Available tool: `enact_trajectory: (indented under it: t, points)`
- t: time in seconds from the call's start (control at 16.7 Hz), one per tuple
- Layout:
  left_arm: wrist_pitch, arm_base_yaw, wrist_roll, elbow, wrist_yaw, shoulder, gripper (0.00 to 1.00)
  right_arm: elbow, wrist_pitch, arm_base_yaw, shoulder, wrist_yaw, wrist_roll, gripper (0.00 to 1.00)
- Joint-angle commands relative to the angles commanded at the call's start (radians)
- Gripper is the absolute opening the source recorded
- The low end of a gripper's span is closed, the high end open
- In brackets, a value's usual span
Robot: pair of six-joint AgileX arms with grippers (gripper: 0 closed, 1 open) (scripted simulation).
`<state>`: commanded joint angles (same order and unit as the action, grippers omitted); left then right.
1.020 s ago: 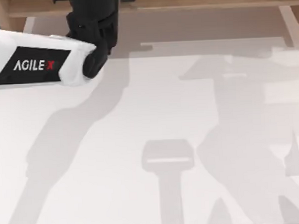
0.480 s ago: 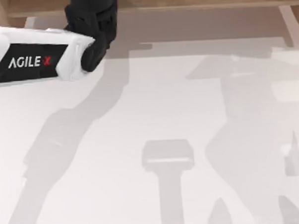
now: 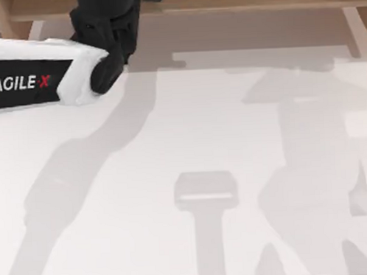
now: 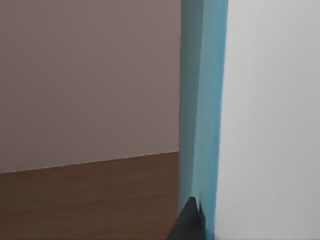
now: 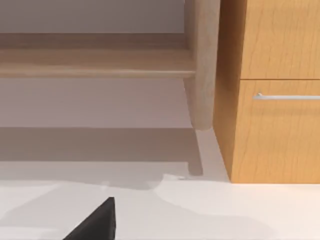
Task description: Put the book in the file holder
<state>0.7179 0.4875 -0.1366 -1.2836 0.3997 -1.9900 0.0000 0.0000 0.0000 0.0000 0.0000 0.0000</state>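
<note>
In the left wrist view the book stands close to the camera, its teal cover (image 4: 200,100) beside a broad white side (image 4: 270,120). My left gripper (image 4: 199,226) is shut on the book, and one dark fingertip (image 4: 189,220) presses against the teal cover. Seen from above, my left arm (image 3: 41,80) reaches in from the left edge, and its black wrist (image 3: 105,25) passes over the wooden shelf board (image 3: 238,0) at the back. The file holder is out of view. My right arm stays idle off to the right.
A long wooden shelf board (image 5: 95,62) on a round post (image 5: 202,65) runs along the back of the white table (image 3: 189,137). A wooden cabinet (image 5: 275,125) with a metal drawer handle (image 5: 287,96) stands beside the post.
My left arm has drawn back to the left, its black wrist staying over the shelf board. The arm shadow on the right of the table has drifted right.
</note>
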Motion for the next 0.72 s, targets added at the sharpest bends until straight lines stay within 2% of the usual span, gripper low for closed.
enact_trajectory:
  t: [0.42,0.72]
  points:
    - [-0.035,-0.03,-0.413,0.339,-0.114,0.32,0.0,0.0,0.0,0.0,0.0,0.0,0.0,1.0]
    - [-0.057,-0.148,-0.76,0.606,-0.234,0.552,0.0,0.0,0.0,0.0,0.0,0.0,0.0,1.0]
